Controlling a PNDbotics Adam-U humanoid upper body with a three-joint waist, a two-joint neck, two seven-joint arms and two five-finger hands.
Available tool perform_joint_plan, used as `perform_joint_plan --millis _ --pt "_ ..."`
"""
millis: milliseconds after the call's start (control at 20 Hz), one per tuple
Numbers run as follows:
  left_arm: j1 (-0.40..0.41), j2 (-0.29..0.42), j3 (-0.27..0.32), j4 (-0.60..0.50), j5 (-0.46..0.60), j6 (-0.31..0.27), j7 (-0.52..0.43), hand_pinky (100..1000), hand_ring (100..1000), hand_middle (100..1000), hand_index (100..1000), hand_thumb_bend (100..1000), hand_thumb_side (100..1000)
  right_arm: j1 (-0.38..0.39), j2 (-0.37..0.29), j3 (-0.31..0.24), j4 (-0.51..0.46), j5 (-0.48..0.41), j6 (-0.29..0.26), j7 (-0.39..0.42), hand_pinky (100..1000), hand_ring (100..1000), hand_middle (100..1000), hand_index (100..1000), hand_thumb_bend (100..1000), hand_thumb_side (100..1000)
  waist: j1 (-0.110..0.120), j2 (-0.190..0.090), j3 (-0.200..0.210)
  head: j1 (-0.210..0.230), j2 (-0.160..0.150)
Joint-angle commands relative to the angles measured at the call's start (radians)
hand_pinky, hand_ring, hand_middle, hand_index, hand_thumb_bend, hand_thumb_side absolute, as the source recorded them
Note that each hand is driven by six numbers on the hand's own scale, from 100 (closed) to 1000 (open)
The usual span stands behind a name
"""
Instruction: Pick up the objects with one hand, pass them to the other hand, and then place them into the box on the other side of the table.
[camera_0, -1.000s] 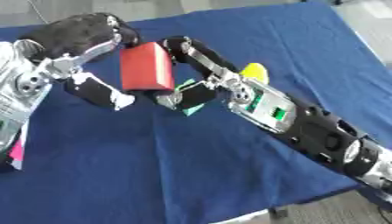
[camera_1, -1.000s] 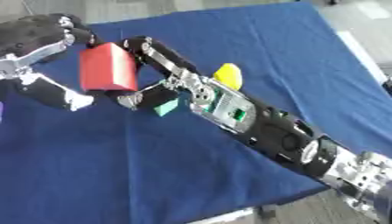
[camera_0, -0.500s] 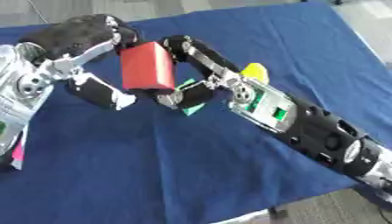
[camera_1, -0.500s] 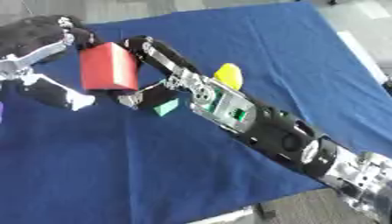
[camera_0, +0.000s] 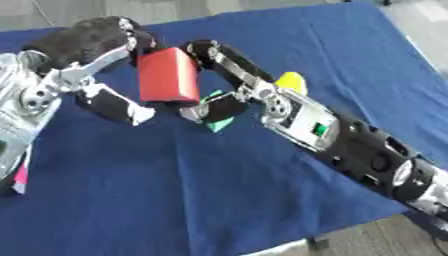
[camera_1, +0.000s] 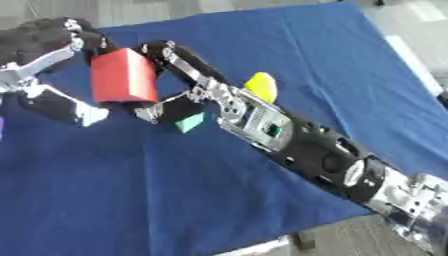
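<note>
A red block (camera_0: 168, 75) hangs upright above the blue cloth (camera_0: 175, 190), between both hands. My left hand (camera_0: 87, 45) comes in from the upper left; its fingers curl over the block's top left edge and its thumb (camera_0: 118, 106) reaches under the lower left. My right hand (camera_0: 229, 80) comes from the lower right, with fingers (camera_0: 210, 52) curled round the block's right side and the thumb (camera_0: 206, 110) below it. A yellow object (camera_1: 261, 85) and a green object (camera_1: 188, 122) lie on the cloth behind the right hand, partly hidden. No box shows.
A pink object (camera_0: 19, 176) shows at the left edge by my left arm. The right forearm (camera_0: 350, 147) lies diagonally across the cloth's right half. The table's front edge (camera_0: 280, 245) runs along the bottom.
</note>
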Motion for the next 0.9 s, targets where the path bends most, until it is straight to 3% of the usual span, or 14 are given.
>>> perform_joint_plan --millis 50,100,150,200,400,550,700,900 --pt "-0.005 -0.031 -0.032 0.025 -0.003 0.006 -0.001 1000 557 382 471 100 248 -0.045 0.017 0.010 -0.077 0.009 -0.025 -0.008 618 630 637 788 384 100 0.005 -0.008 -0.001 0.000 -0.002" --pt "-0.005 -0.031 -0.032 0.025 -0.003 0.006 -0.001 1000 557 382 471 100 248 -0.045 0.017 0.010 -0.077 0.009 -0.025 -0.009 618 630 637 788 384 100 0.005 -0.008 -0.001 0.000 -0.002" --pt "-0.004 -0.031 -0.030 0.029 -0.005 0.009 -0.002 1000 531 340 418 100 251 -0.047 0.014 0.004 -0.077 0.015 -0.025 -0.013 671 727 759 880 484 153 0.005 -0.008 -0.002 0.002 -0.002" --pt "-0.004 -0.031 -0.029 0.032 -0.007 0.011 -0.002 1000 526 334 409 100 252 -0.048 0.011 -0.002 -0.077 0.025 -0.026 -0.019 684 751 785 891 502 169 0.005 -0.008 -0.004 0.003 -0.002" --pt "-0.004 -0.033 -0.026 0.040 -0.016 0.011 -0.004 1000 523 326 396 100 254 -0.047 0.009 -0.009 -0.077 0.086 -0.029 -0.049 696 773 808 906 543 181 0.006 -0.008 -0.006 0.003 -0.002" --pt "-0.004 -0.034 -0.025 0.040 -0.020 0.008 -0.004 1000 520 321 391 100 254 -0.045 0.012 -0.006 -0.077 0.130 -0.030 -0.069 702 772 804 899 654 100 0.007 -0.008 -0.006 0.001 -0.002" --pt "-0.004 -0.035 -0.024 0.042 -0.025 0.006 -0.002 1000 517 316 383 100 255 -0.044 0.015 -0.001 -0.077 0.151 -0.033 -0.080 705 774 806 900 620 100 0.007 -0.007 -0.006 0.000 -0.002" --pt "-0.003 -0.036 -0.023 0.047 -0.034 0.002 -0.002 1000 515 315 377 100 258 -0.041 0.017 0.002 -0.077 0.152 -0.031 -0.089 710 777 809 898 456 100 0.007 -0.008 -0.006 0.001 -0.002"
